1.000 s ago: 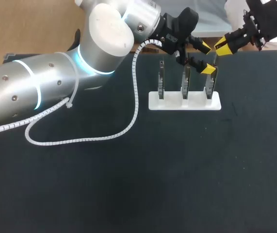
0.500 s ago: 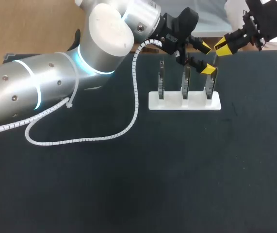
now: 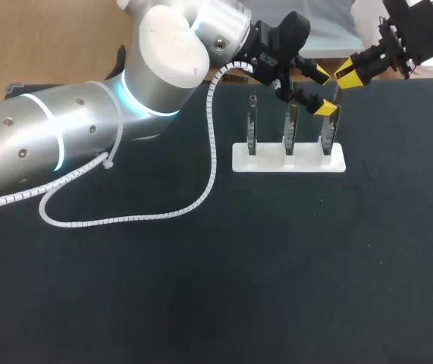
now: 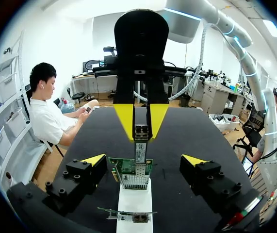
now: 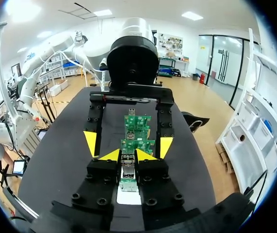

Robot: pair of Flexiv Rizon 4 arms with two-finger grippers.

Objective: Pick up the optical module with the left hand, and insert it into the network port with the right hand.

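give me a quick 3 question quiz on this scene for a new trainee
1. True or false: the left pincer is shut on the optical module.
2. How many upright boards stand in the white base? A two, B three, C five.
3. Fill in: the optical module is gripped by the ____ pincer.
Key: 1 false, its fingers stand wide open; 2 B; 3 right pincer.

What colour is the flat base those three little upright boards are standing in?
White, clearest in the head view: the base stands out against the black table.
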